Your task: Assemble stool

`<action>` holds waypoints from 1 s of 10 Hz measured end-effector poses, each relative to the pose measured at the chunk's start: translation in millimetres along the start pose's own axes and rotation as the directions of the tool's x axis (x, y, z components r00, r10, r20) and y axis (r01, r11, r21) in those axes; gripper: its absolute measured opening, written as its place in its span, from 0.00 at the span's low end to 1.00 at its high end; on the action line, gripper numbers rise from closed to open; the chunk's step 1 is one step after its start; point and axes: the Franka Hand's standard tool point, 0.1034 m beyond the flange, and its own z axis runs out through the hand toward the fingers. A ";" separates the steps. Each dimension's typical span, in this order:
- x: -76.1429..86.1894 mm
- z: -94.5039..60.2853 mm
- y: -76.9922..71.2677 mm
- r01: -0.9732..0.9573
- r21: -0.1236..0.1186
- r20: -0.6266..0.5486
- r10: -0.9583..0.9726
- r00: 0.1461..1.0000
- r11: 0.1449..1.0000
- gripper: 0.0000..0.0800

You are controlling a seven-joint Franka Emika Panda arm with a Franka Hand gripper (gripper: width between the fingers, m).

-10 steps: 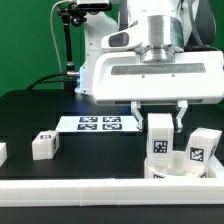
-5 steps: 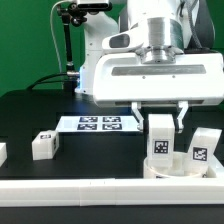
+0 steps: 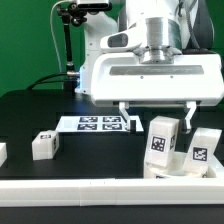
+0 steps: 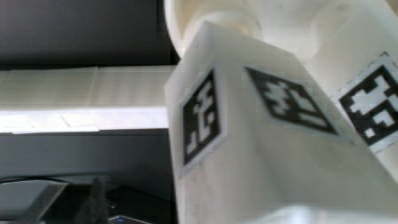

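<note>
The arm points straight down over the bench (image 3: 40,110), its tool (image 3: 157,117) spread wide and gripping nothing. Below it, between the fingers, a tilted leg block (image 3: 163,141) (image 4: 249,130) stands on the seat disc (image 3: 172,170), showing black-and-white square tags.

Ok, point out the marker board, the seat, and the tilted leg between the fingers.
Marker board (image 3: 99,124), exterior view, on its middle tags.
Seat (image 3: 158,170), exterior view, on its front rim.
Tilted leg (image 3: 163,140), exterior view, on its tagged front face.
</note>
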 end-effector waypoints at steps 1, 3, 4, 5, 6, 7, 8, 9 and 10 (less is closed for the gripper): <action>1.8 -1.0 0.7 0.001 0.000 0.000 -0.001 1.000 1.000 0.81; 10.2 -5.8 5.3 -0.010 0.001 0.018 0.010 1.000 1.000 0.81; 18.1 -10.8 8.9 -0.024 0.004 0.043 0.024 0.999 1.000 0.81; 29.3 -18.2 14.1 -0.041 0.007 0.058 0.040 0.997 0.999 0.81; 38.3 -24.5 20.4 -0.035 0.008 0.069 0.034 0.997 0.999 0.81; 42.1 -26.8 23.2 -0.023 0.008 0.062 0.023 0.998 1.000 0.81; 40.0 -25.7 22.5 -0.021 0.008 0.065 0.021 0.998 1.000 0.81; 40.2 -25.8 22.7 -0.022 0.008 0.065 0.021 0.998 1.000 0.81; 39.4 -25.3 22.4 -0.022 0.009 0.079 0.022 0.997 1.000 0.81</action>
